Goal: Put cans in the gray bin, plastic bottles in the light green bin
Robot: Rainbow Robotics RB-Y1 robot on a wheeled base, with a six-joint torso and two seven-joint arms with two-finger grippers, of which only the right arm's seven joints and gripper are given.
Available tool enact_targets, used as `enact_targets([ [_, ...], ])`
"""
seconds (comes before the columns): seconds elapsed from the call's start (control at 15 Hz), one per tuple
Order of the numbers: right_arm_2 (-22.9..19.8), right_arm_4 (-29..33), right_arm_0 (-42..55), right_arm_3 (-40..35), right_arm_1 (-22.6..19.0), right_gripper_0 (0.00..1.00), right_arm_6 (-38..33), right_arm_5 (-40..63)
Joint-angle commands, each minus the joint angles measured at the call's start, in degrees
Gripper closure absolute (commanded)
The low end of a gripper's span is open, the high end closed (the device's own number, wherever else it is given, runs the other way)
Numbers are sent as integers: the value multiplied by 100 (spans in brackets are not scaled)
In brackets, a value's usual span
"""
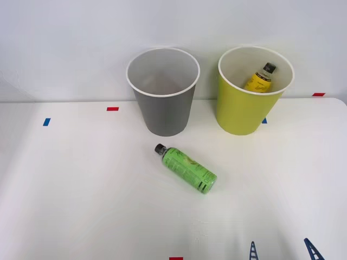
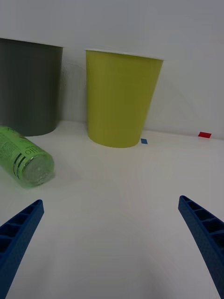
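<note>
front view: green bottle (image 1: 186, 168) lies on table (image 1: 76, 184) near gray bin (image 1: 164, 92), cap far-left, base near-right, far-left of spread right gripper (image 1: 282, 250); wrist view: bottle base (image 2: 36, 169) faces the empty gripper (image 2: 112, 243), off to its left.

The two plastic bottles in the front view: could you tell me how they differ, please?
The green-labelled bottle lies on its side on the table; the yellow-labelled bottle leans inside the light green bin. One wrap is bright green, the other yellow. The green one is not yet sorted; the yellow one is binned. Both have black caps.
</note>
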Motion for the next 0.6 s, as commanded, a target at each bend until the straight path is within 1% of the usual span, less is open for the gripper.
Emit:
enact_targets([
  [0.07, 0, 0, 0, 0, 0, 0, 0, 0],
  [0.6, 0, 0, 0, 0, 0, 0, 0, 0],
])
